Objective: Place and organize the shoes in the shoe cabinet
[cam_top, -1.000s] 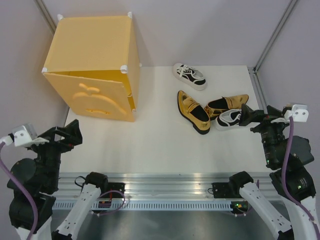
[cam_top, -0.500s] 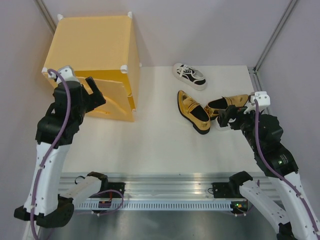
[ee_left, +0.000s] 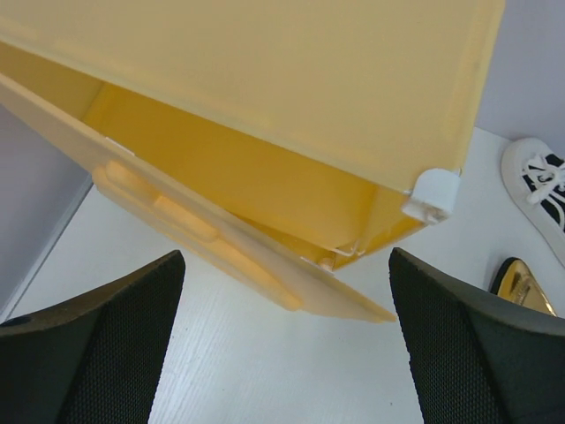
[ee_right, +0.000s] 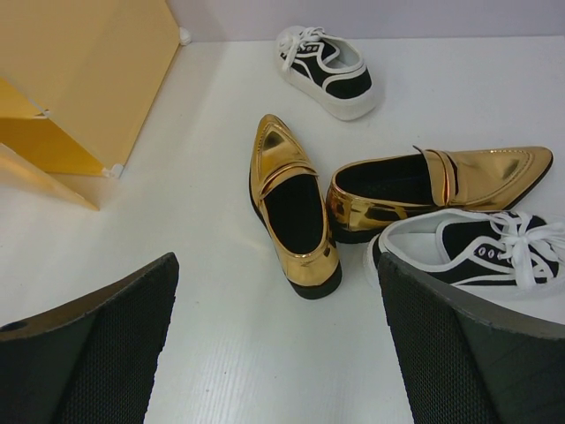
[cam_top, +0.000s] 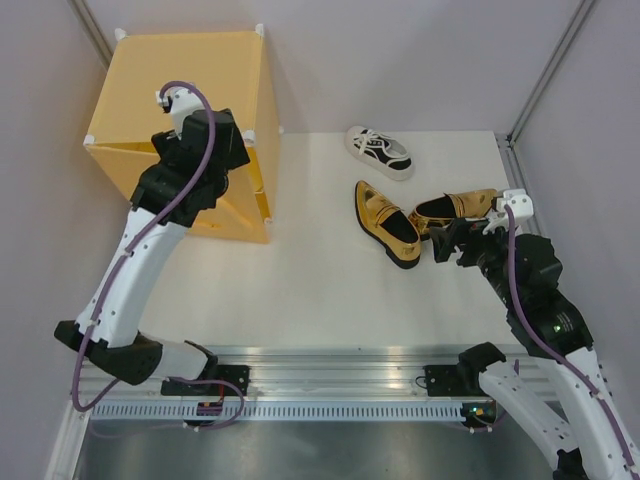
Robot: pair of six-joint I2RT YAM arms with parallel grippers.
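Observation:
The yellow-orange shoe cabinet stands at the back left, its door slightly ajar. My left gripper is open and empty, just in front of the door's top right corner; the left wrist view shows the cabinet and its door ahead of the gripper. One gold loafer and a second lie right of centre. One white sneaker lies at the back. The other sneaker shows only in the right wrist view. My right gripper is open and empty over it, also shown in its wrist view.
The white table ends in a metal rail along the near edge. Grey walls close the left, back and right sides. A metal post runs up at the back right corner.
My left arm swung from the near left corner up to the cabinet door. My right arm moved in over the shoes and now covers the near sneaker in the top view.

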